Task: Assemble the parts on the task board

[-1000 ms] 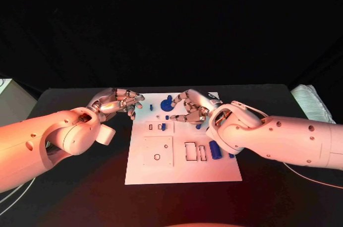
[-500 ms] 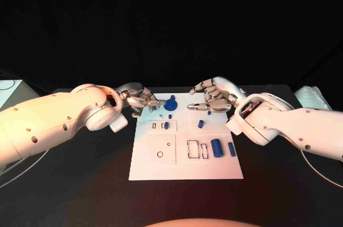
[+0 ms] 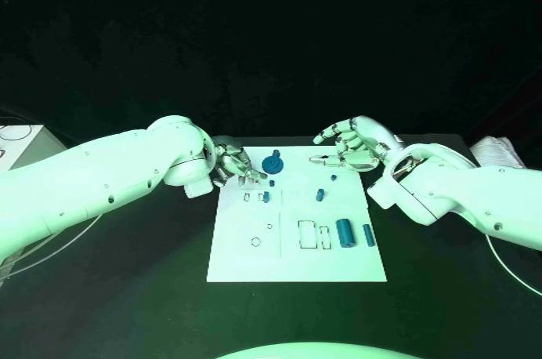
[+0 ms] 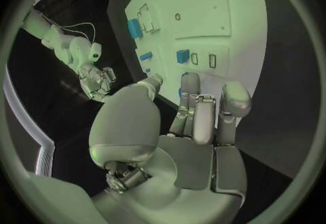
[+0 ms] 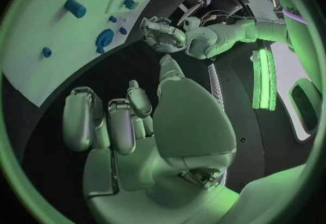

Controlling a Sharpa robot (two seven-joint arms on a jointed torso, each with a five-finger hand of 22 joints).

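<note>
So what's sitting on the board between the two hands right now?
In the head view, the round blue part lies on the task board between the left hand and the right hand; neither hand touches it.

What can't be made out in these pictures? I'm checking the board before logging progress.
- Task board, head view: its far-left corner lies behind the left hand.
- Round blue part, head view: too small to tell if seated or loose.
- Left wrist view: the hand's fingers cover the part behind them.
- Right hand: nothing visibly held.
</note>
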